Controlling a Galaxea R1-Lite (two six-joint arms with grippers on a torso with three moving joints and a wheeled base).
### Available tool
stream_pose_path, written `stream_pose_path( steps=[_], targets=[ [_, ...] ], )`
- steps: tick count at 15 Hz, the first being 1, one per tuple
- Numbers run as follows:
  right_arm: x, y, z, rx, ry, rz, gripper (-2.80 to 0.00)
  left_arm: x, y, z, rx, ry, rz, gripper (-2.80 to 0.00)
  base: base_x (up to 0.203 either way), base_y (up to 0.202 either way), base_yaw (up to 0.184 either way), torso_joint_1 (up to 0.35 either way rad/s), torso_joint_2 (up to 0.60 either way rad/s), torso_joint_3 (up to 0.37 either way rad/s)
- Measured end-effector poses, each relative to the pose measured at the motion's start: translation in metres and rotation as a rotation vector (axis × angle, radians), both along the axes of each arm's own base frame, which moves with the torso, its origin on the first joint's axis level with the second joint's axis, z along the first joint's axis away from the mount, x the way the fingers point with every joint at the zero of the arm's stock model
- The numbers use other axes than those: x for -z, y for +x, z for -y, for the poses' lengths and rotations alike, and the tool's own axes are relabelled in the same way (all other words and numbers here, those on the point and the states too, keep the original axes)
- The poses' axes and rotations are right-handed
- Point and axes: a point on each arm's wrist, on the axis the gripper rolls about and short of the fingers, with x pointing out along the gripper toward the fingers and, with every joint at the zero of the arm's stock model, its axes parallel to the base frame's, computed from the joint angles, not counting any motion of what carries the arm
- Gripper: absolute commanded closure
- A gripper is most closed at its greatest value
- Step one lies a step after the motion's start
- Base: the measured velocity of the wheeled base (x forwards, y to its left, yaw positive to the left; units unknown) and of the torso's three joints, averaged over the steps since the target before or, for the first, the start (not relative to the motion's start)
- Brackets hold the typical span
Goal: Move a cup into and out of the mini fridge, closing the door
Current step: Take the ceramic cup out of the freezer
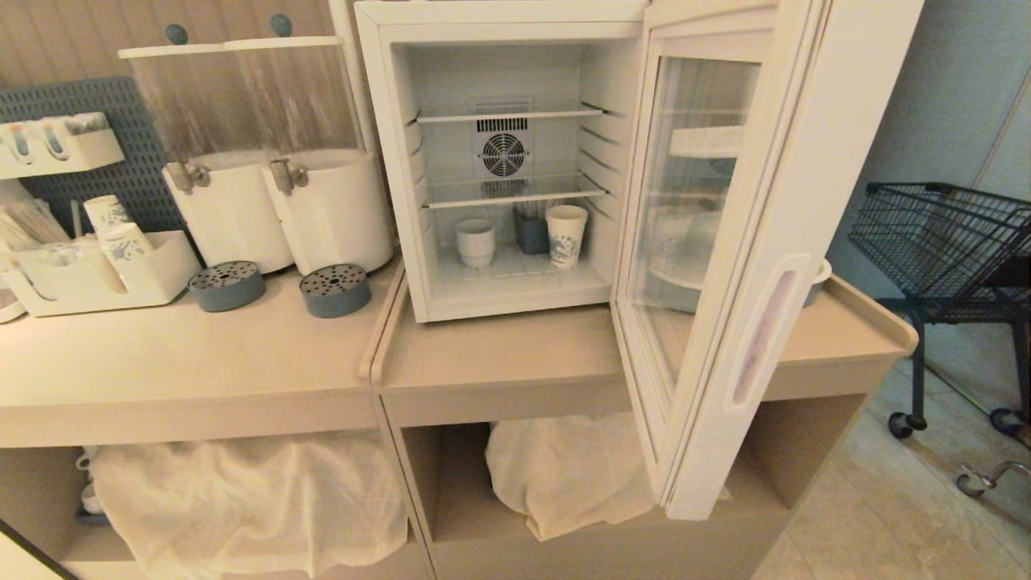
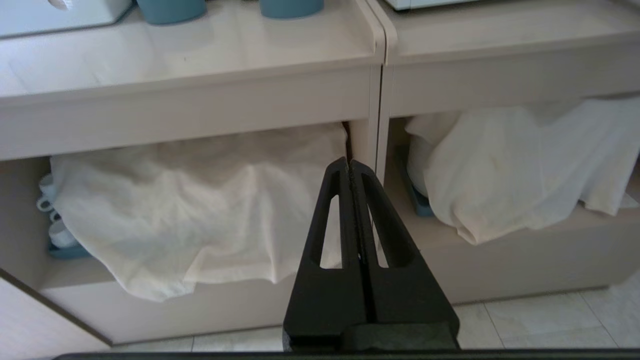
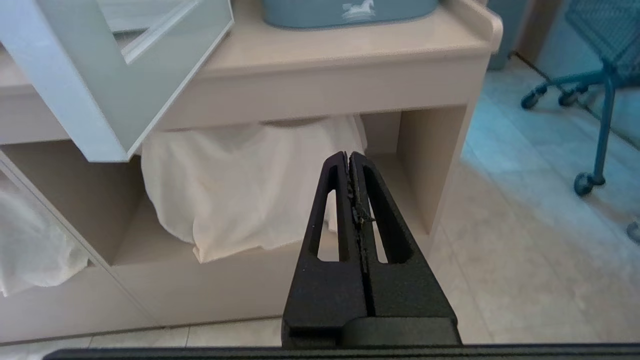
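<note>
White cup (image 1: 475,242): on mini fridge (image 1: 387,161) floor, left side, beside patterned paper cup (image 1: 565,234).
Door (image 1: 725,266): swung wide open.
Left gripper (image 2: 350,165): pressed together, empty.
Right gripper (image 3: 348,157): pressed together, empty.

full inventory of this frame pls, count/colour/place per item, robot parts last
fridge: 1, white, on counter, door swung open
cup: 1, white, fridge floor, left
paper cup: 1, blue-patterned, fridge floor, right
dark container: 1, grey-blue, behind the two cups
dispensers: 2, white with clear tanks, left of fridge
drip trays: 2, grey-blue, before dispensers
cloths: 2, cream, shelves under counter
cart: 1, dark wire, floor at right
left gripper: shut, empty, low before counter
right gripper: shut, empty, low by door
</note>
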Motion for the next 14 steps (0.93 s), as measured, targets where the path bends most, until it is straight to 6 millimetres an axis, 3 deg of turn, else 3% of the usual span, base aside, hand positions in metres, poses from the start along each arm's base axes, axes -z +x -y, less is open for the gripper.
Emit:
stream_pose_path(
  steps=[7,14],
  targets=[
    [-0.0002,0.0,0.0,0.002,0.001,0.002,0.0,0.0,0.0,-0.0001,-0.004,-0.011,0.0,0.0,-0.184,0.183,0.01,0.003,0.0,0.002],
    [-0.0003,0.0,0.0,0.002,0.001,0.002,0.0,-0.0012,-0.0005,-0.0001,-0.006,0.006,0.0,0.0,-0.006,0.142,0.008,0.003,0.0,0.001]
  ],
)
